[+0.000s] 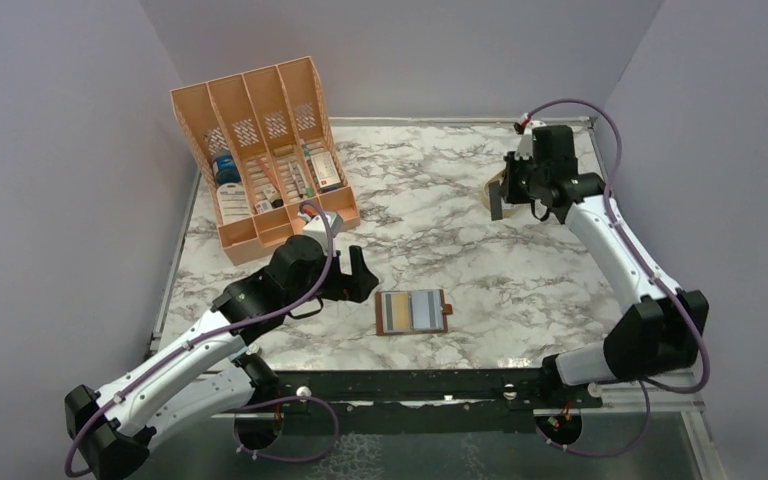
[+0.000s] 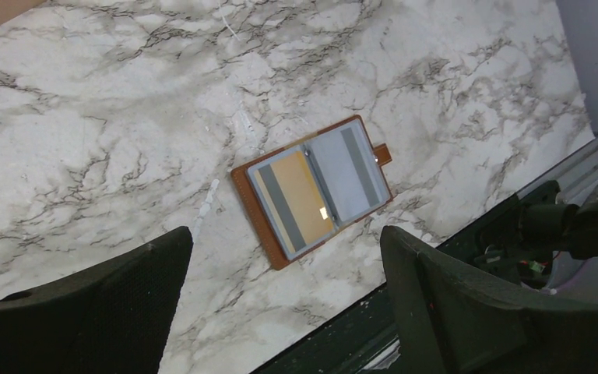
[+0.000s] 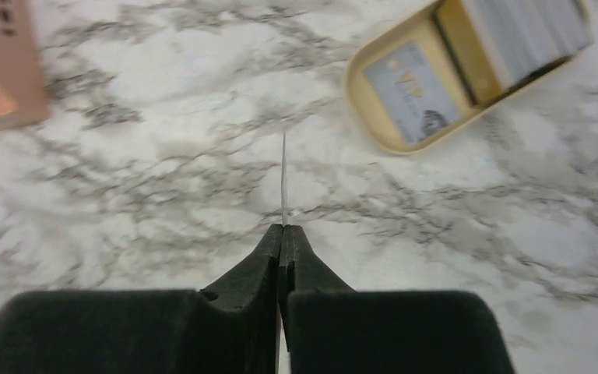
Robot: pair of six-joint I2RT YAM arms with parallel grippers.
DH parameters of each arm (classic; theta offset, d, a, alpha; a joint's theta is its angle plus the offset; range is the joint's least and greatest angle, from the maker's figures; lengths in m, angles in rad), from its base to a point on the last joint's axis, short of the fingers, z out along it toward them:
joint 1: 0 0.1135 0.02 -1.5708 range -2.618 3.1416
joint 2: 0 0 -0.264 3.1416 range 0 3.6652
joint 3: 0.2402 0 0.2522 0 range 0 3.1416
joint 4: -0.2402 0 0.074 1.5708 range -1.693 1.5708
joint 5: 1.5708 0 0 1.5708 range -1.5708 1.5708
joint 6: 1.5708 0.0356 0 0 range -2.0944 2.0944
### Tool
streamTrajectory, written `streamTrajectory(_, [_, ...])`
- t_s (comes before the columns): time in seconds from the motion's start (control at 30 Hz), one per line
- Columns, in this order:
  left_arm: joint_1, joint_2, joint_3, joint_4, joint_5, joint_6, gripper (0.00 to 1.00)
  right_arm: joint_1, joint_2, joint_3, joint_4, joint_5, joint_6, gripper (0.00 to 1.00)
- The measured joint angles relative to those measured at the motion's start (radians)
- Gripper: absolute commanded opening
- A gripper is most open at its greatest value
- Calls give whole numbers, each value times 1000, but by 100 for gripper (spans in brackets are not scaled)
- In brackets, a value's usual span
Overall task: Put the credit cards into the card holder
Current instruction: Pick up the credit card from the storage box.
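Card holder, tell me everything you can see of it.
The card holder is a small brown leather-looking booklet, lying open and flat on the marble table near its front edge. Two clear sleeves face up: the left shows tan-orange with a grey stripe, the right pale grey with a darker stripe. A short snap tab sticks out of its right side. Only the table touches it.

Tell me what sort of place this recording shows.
Probably a robot test cell: white marble-patterned tabletop, plain lilac walls enclosing it, two white robot arms on a black metal rail.
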Motion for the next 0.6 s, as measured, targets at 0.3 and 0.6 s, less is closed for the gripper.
streamTrajectory(0.3, [0, -25, -24, 101, 21, -109, 87, 3, -223, -333, 186, -421, 180, 1])
streamTrajectory(0.6, [0, 27, -56, 231, 96, -216, 75, 26, -376, -577, 401, -726, 405, 1])
